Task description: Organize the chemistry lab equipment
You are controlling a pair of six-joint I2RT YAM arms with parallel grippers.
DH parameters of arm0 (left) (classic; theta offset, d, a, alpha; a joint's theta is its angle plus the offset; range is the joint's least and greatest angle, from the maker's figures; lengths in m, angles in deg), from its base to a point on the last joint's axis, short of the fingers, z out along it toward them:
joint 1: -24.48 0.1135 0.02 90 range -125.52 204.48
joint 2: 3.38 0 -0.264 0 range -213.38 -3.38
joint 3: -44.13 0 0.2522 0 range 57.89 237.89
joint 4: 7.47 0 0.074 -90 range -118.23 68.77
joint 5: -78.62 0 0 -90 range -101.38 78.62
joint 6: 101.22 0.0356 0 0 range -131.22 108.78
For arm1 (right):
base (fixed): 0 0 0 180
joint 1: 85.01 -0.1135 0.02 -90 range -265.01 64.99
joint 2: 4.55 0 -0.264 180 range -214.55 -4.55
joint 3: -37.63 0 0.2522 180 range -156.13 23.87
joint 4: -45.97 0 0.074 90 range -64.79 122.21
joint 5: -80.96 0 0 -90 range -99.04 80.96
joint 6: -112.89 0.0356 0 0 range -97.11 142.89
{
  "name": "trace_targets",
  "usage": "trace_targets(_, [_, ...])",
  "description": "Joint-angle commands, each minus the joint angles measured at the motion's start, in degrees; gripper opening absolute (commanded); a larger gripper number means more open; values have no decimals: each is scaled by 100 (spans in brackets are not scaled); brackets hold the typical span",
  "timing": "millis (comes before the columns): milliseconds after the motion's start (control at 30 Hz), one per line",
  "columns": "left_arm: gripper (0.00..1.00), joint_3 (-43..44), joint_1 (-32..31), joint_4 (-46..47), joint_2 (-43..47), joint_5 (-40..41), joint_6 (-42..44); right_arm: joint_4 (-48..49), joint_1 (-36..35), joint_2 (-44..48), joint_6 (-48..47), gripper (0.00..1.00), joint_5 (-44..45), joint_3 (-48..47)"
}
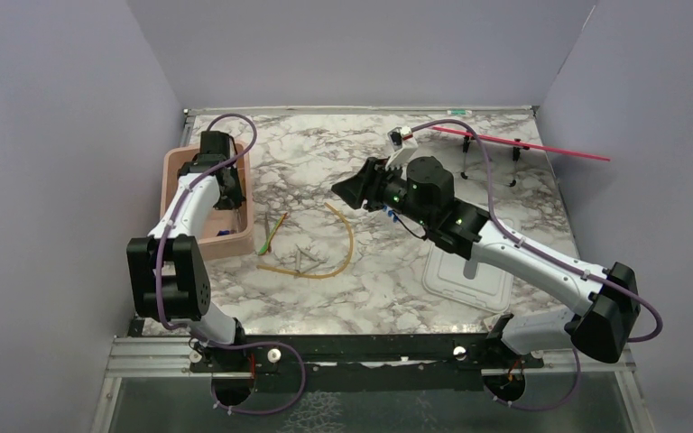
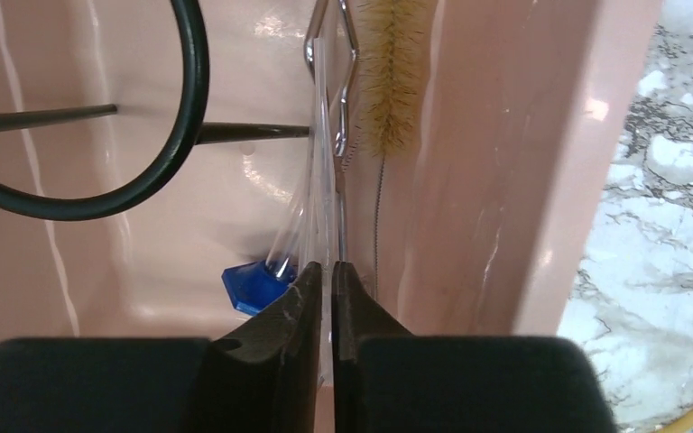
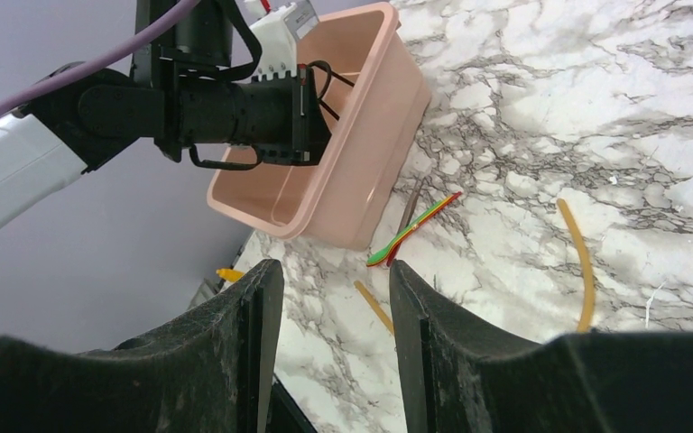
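Observation:
My left gripper [image 2: 325,269] reaches down into the pink tub [image 1: 240,236], its jaws shut on a thin clear rod next to a clear vial with a blue base [image 2: 251,287]. Beside it in the tub lie a black wire ring [image 2: 188,117], a metal wire holder [image 2: 329,54] and a bristle brush [image 2: 395,72]. My right gripper [image 1: 347,191] hovers open over the middle of the table, nothing between its fingers [image 3: 257,307]. Below it, amber rubber tubing [image 1: 341,248] curls round a triangle of pale grey tubes. Green and red sticks [image 1: 273,232] lie by the tub.
A white lid [image 1: 466,280] rests on the marble under the right forearm. A red rod [image 1: 523,142] lies across small black stands [image 1: 466,162] at the back right. The tub's wall [image 3: 361,153] stands close to the green and red sticks [image 3: 412,230] and the tubing [image 3: 579,262].

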Motion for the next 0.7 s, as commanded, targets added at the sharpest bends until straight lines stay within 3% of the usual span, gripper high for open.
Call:
trace_targets(0, [16, 46, 26, 179, 166, -344, -10, -65, 20, 11, -76, 51, 92, -18])
trace_targets(267, [21, 205, 30, 166, 631, -721, -24, -106, 21, -272, 28, 52, 53, -19])
trace_targets(500, [37, 486, 25, 94, 1402, -1140, -61, -662, 21, -805, -28, 52, 153, -79])
trace_targets(667, [47, 563, 20, 225, 1964, -2046, 16, -1393, 19, -1485, -145, 52, 256, -373])
